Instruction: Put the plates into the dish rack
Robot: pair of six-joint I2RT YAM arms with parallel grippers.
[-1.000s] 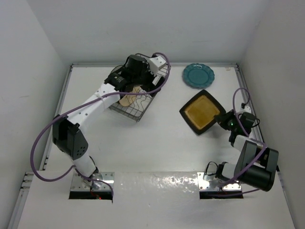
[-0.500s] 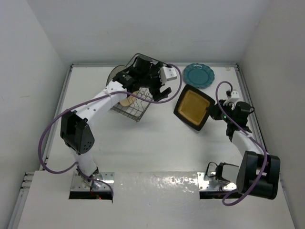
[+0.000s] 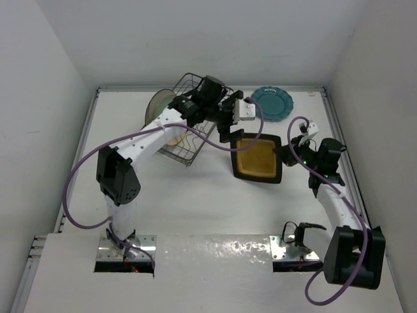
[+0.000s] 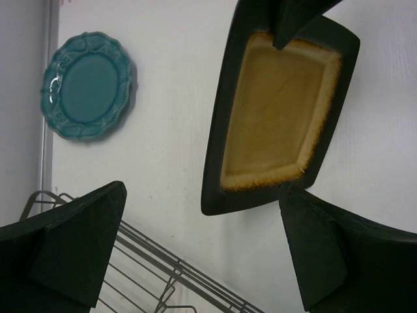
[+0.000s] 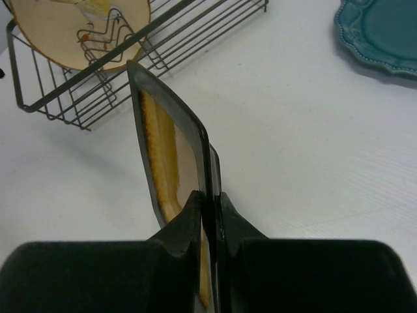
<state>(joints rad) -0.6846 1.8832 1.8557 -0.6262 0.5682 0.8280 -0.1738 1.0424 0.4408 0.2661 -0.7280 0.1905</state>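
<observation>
My right gripper (image 3: 287, 156) is shut on the right edge of the square amber plate (image 3: 258, 159) and holds it on edge above the table, just right of the dish rack (image 3: 184, 153). The right wrist view shows the pads (image 5: 195, 212) pinching the plate's dark rim (image 5: 171, 124). My left gripper (image 3: 228, 124) is open and empty beside the rack, just above the amber plate (image 4: 280, 111). A cream floral plate (image 5: 78, 29) and a pale round plate (image 3: 158, 104) stand in the rack. The scalloped teal plate (image 3: 272, 103) lies flat at the back right.
The rack's wires (image 4: 163, 280) lie just below my left fingers (image 4: 71, 254). The left arm's purple cable (image 3: 254, 130) loops over the amber plate's upper edge. White walls enclose the table at the back and on both sides.
My right gripper has carried the amber plate left toward the rack and turned it. My left gripper has swung right from above the rack, toward the plate.
</observation>
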